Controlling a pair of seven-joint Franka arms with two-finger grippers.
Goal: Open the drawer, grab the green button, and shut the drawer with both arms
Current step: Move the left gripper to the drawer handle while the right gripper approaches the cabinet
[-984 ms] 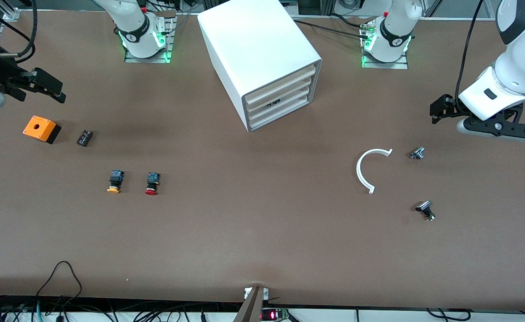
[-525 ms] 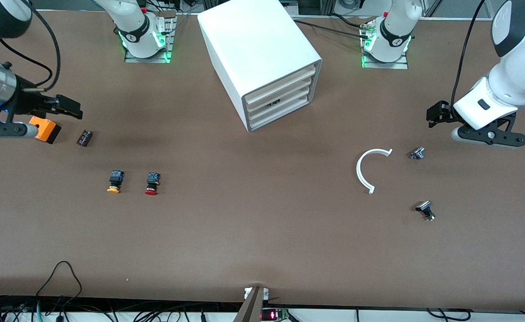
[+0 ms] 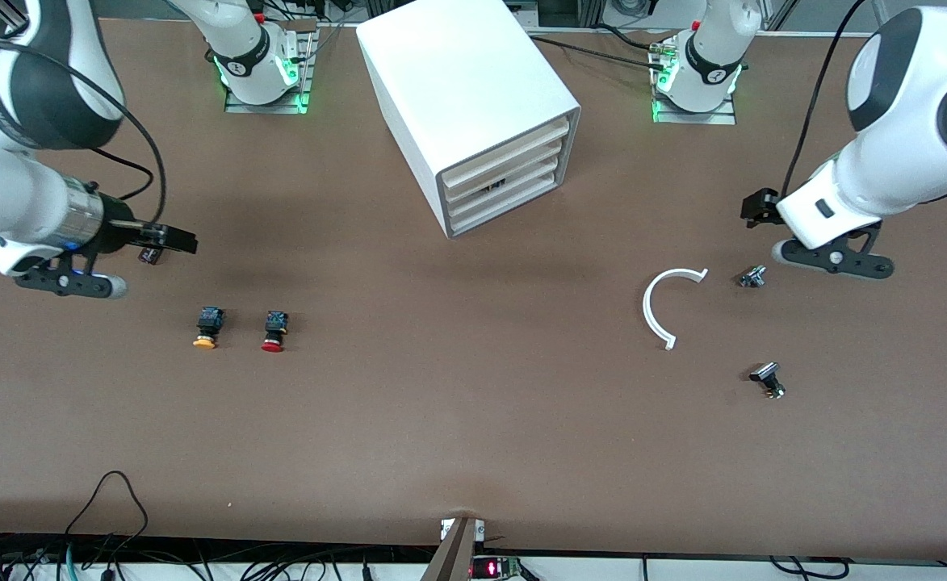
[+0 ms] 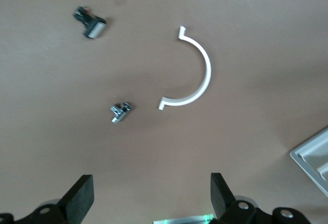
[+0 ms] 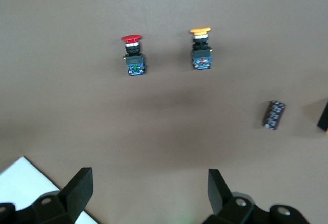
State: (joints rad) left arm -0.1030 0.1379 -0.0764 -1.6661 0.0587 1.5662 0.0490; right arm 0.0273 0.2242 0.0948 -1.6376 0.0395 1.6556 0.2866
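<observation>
The front view looks down from high across the table (image 3: 473,420), facing the cabinet (image 3: 473,113). Each wrist view looks down at the table from close by; the left shares the white arc (image 4: 192,70), the right the red-capped button (image 5: 133,55).

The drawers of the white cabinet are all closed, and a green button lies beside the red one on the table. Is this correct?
Not quite: the button beside the red button has a yellow cap, not green, as the right wrist view shows. The drawers of the white cabinet are indeed all closed.
</observation>
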